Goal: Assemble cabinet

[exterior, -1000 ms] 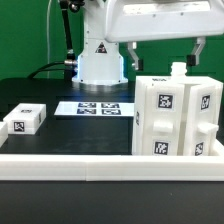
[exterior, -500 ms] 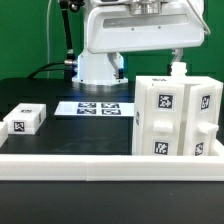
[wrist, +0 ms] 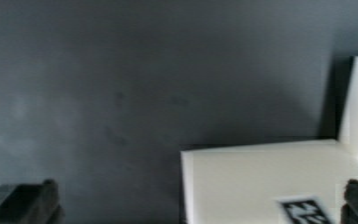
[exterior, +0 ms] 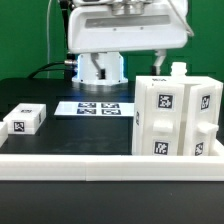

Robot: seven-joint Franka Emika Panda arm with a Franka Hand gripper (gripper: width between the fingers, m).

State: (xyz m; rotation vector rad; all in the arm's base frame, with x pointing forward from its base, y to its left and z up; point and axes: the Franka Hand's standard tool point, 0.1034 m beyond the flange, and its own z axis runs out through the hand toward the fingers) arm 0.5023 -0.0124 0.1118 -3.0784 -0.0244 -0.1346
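The cabinet [exterior: 178,115] stands at the exterior view's lower right on the black table [exterior: 80,135], tags on its faces. A small panel [exterior: 24,120] lies well apart at the exterior view's left, and the marker board [exterior: 98,107] lies between them, farther back. My gripper [wrist: 190,203] hangs above the table, jaws spread wide and holding nothing, with a white tagged surface showing between my fingertips [wrist: 25,200].

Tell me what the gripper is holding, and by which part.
Nothing is held: the gripper hangs open and empty, clear of the large white plastic tagged cabinet body.
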